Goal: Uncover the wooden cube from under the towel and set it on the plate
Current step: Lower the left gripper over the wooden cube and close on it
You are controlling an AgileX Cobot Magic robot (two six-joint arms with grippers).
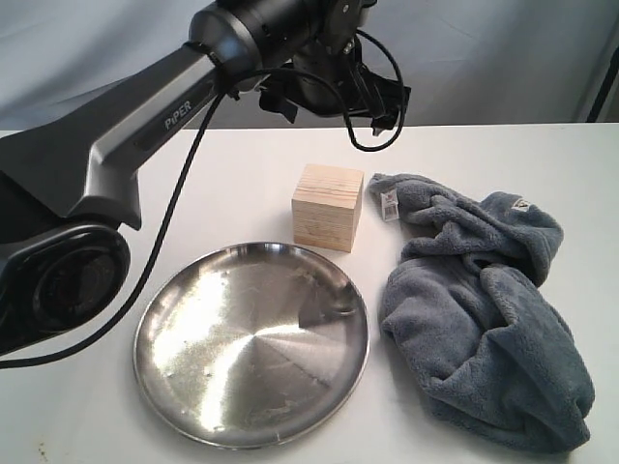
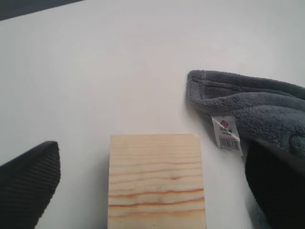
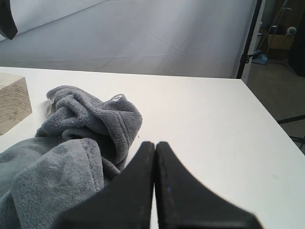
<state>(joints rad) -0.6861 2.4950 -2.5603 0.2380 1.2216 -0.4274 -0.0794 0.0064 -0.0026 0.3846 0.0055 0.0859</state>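
Exterior view: 1 cube [image 1: 329, 207] bare on table [image 1: 232, 159], just behind 1 plate [image 1: 250, 360], not on it | 1 towel [image 1: 484, 309] bunched right of cube | left gripper [image 2: 152, 188] spread wide, flanking cube, not touching | right gripper [image 3: 155, 149] fingers pressed together, empty, beside towel

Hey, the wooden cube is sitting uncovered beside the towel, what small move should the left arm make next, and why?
Probably lower the left tool straight down over the wooden cube. The cube stands uncovered, apart from the towel, and the left wrist view shows the open fingers on either side of it, so a descent would set up the grasp before carrying it to the plate.
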